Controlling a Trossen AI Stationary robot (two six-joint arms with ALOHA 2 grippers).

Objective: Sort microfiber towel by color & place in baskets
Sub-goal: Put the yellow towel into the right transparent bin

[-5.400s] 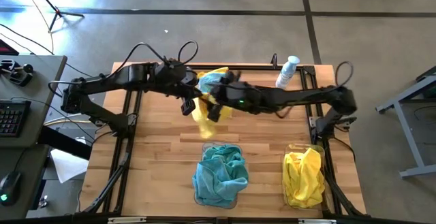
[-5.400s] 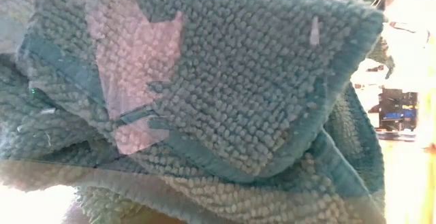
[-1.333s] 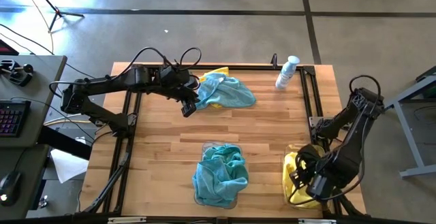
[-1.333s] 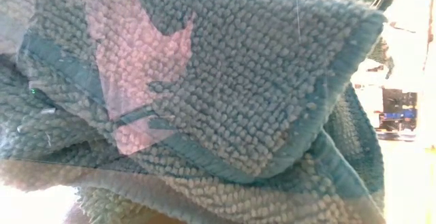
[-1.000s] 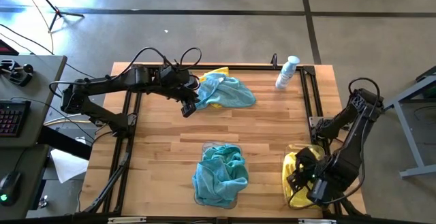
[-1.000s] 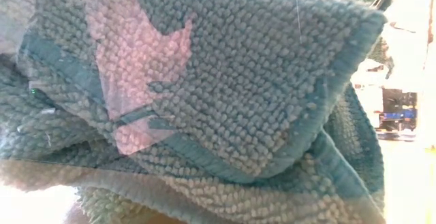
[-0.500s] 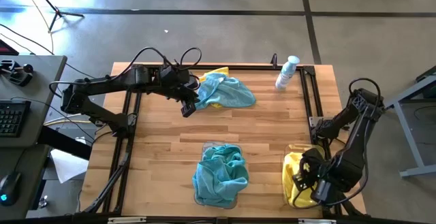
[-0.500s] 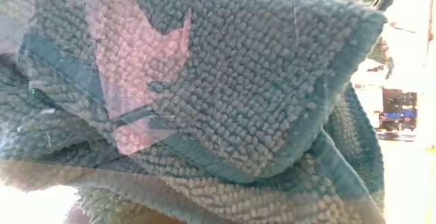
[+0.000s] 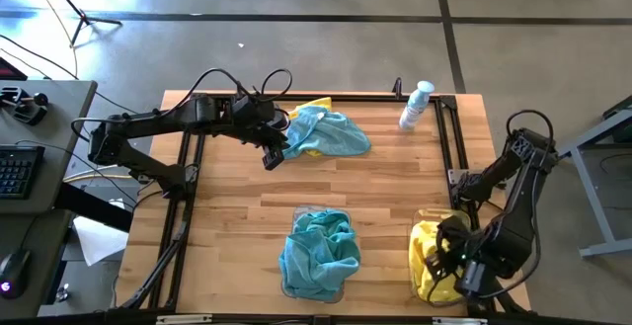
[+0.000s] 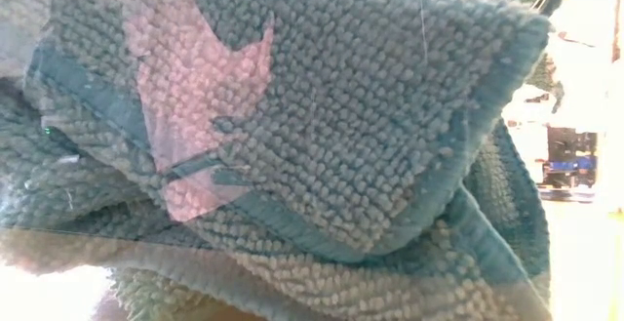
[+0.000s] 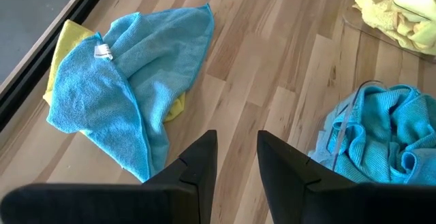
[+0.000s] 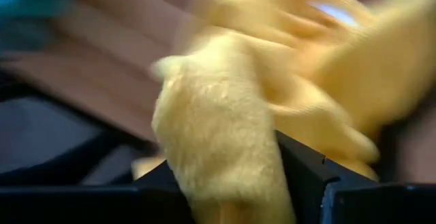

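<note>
A teal towel (image 9: 331,132) lies spread over a yellow towel (image 9: 314,106) at the table's far side, seen also as teal towel (image 11: 126,94) on yellow towel (image 11: 65,50). The middle basket (image 9: 318,251) holds bunched teal towels, which fill the low view (image 10: 292,145). The right basket (image 9: 425,251) holds yellow towels. My left gripper (image 9: 274,157) (image 11: 236,157) is open, hovering just left of the far pile. My right gripper (image 9: 444,266) (image 12: 225,176) is above the right basket, shut on a yellow towel. My right gripper has a bunched fold of yellow towel (image 12: 214,135) pinched between its two fingers (image 12: 303,166). It points down over the right basket. The rest of the cloth spreads onto the yellow towels lying in the basket; how many layers are held does not show.
A white and blue spray bottle (image 9: 416,105) stands at the far right of the table. Bare wood (image 9: 237,226) lies between the far pile and the baskets. The table's black frame rails (image 9: 183,206) run along both sides.
My right gripper has moved from over the far pile across to the right basket and come down on the yellow towel. The left gripper has come down and opened a little, and the teal towel of the far pile now lies spread out to the right.
</note>
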